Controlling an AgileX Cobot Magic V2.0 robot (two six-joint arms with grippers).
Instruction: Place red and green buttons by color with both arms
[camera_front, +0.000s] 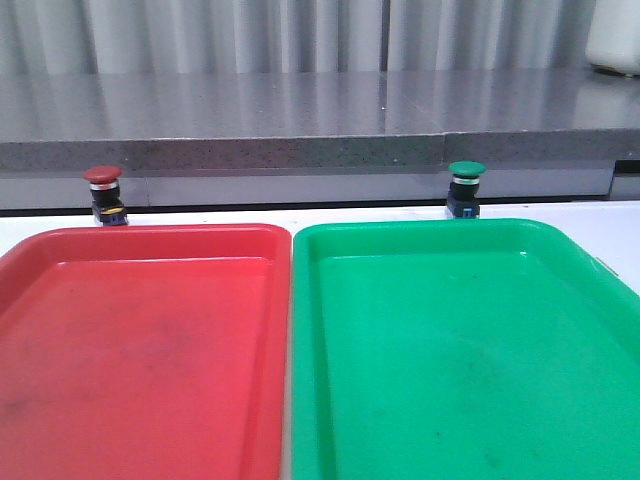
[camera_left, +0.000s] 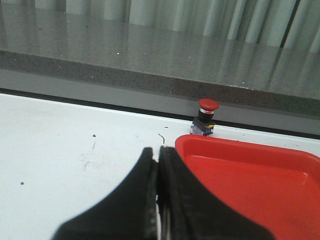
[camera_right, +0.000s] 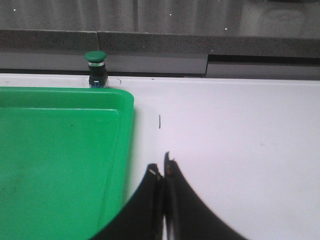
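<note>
- Nothing sorted yet, by the look of it: red button (camera_front: 102, 193) and green button (camera_front: 465, 188) both standing on the white table (camera_left: 60, 150), outside the trays, both trays bare inside.
- Left to do, as judged: each button gripped, lifted over the far rim, set down in the tray of its colour.
- Red button: upright, dark red mushroom cap over silver collar and black-and-blue block; just behind the far rim of the red tray (camera_front: 140, 340), toward its far-left corner.
- Green button: upright, same build with green cap; just behind the far rim of the green tray (camera_front: 460, 350).
- Left gripper (camera_left: 158, 165): fingers pressed together, empty, near the red tray's corner, well short of the red button.
- Right gripper (camera_right: 163, 175): clenched on nothing, beside the green tray's outer edge, well apart from the green button.
</note>
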